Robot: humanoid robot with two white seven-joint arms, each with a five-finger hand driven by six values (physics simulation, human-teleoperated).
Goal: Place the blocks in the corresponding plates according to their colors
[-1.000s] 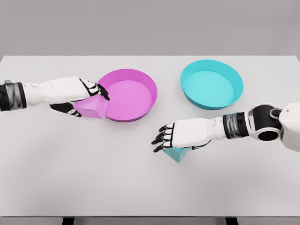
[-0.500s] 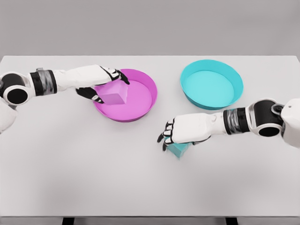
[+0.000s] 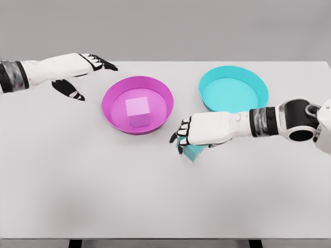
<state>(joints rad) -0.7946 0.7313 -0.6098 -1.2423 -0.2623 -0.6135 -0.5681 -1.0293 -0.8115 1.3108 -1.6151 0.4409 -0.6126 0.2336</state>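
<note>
Fingers of my right hand [image 3: 194,135] curl around the cyan block [image 3: 192,152], hiding most of it, at 7 o'clock from the cyan plate [image 3: 207,98]. Pink block [image 3: 138,111] sits inside the pink plate [image 3: 111,111]; left hand [image 3: 85,70] is spread and holds nothing.

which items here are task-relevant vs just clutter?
Task items:
- pink block, lying in the pink plate
- teal block, under the right hand
- teal plate, empty
- left hand, fingers open, holding nothing

Not part of the job:
- white table; nothing else lies on it
</note>
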